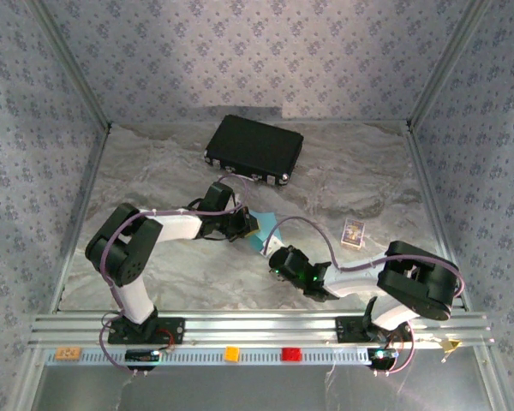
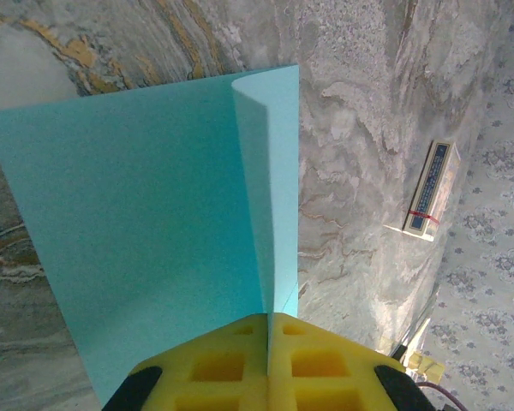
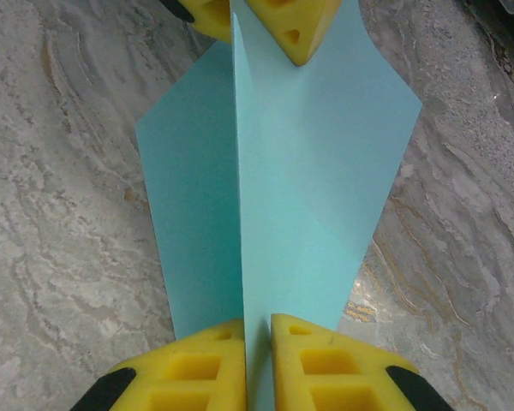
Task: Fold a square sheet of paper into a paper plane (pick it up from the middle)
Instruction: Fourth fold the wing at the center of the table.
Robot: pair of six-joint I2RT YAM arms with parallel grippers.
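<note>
The light blue sheet of paper lies mid-table, folded up along a centre ridge, with flaps spreading to each side. One flap has angled corners. My left gripper is shut on the far end of the ridge, its yellow fingers pressed flat together on the paper. My right gripper straddles the near end of the ridge. Its left finger touches the paper, and a narrow gap shows on the other side. The folded sheet is a paper plane.
A black rectangular case lies at the back of the marbled table. A small card box with a red band sits to the right of the paper. Patterned walls enclose the table.
</note>
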